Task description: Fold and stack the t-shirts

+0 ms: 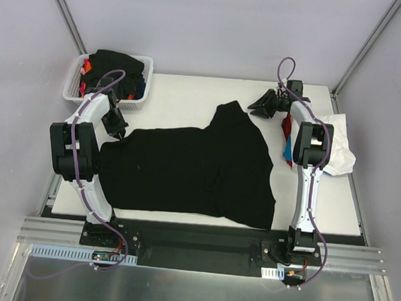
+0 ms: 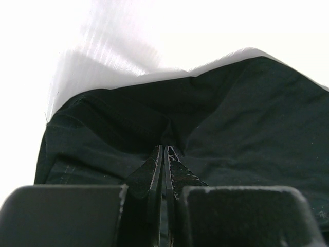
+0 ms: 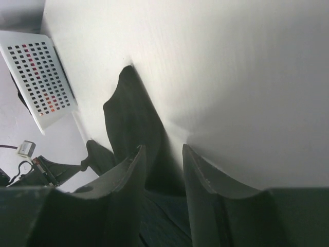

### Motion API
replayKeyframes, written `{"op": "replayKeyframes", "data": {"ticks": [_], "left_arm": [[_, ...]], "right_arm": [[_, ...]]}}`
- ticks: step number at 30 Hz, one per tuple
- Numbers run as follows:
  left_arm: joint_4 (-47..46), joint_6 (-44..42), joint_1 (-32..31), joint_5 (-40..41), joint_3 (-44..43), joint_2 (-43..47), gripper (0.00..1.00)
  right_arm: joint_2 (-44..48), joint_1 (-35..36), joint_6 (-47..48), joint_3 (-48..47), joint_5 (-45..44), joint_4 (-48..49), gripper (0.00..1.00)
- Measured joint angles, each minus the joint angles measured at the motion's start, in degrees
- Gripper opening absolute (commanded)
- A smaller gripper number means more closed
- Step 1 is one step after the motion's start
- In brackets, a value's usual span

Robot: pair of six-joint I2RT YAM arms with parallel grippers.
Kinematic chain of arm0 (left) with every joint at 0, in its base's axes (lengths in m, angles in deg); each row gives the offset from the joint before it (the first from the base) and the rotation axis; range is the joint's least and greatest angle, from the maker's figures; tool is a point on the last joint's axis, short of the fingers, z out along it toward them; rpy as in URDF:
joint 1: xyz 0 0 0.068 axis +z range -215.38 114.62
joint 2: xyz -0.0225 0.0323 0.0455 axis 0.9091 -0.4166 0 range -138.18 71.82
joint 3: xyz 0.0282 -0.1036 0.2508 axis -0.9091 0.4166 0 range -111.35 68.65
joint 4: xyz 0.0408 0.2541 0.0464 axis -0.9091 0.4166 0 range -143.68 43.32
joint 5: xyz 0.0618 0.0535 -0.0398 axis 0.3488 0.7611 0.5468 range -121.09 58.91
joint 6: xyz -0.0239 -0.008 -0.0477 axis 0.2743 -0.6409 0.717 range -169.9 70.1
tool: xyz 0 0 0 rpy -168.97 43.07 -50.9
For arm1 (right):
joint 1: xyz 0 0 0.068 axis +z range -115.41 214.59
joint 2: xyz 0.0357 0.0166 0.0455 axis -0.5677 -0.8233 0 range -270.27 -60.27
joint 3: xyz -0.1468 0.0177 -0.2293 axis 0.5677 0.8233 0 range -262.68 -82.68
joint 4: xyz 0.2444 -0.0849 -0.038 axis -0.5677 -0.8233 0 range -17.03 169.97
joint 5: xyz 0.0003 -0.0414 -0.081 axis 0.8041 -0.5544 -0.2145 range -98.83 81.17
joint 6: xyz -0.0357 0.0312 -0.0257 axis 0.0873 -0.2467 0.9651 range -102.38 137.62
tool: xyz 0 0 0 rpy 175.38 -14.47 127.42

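The left end effector (image 2: pixel 164 150) is clenched tight on a pinch of the black t-shirt (image 1: pixel 192 170), right at the shirt's left edge. The right end effector (image 3: pixel 162 150) has its two fingers apart and hangs near the shirt's far right corner. I think it holds nothing, but dark cloth lies under the fingers in its own view, so I can't be sure. The black t-shirt lies spread out on the white surface (image 1: pixel 190 95), mostly flat, with one part poking out at the far side. It is not folded yet. A white t-shirt (image 1: pixel 342 143) lies rumpled at the right edge with some red and blue cloth (image 1: pixel 285 125) under it. More clothes (image 1: pixel 117 62) wait in the basket (image 1: pixel 73 86) at the far left. So the job looks well under way, with some shirts already stacked at the right and more folding and stacking left to do.
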Motion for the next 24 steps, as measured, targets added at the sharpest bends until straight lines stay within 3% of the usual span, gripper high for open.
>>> {"op": "replayKeyframes", "data": {"ticks": [24], "left_arm": [[1.3,-1.1,-0.5,1.0,2.2,0.0,0.0]], "right_arm": [[-0.5,4.9,-5.9,7.3,10.1,11.7,0.34]]}}
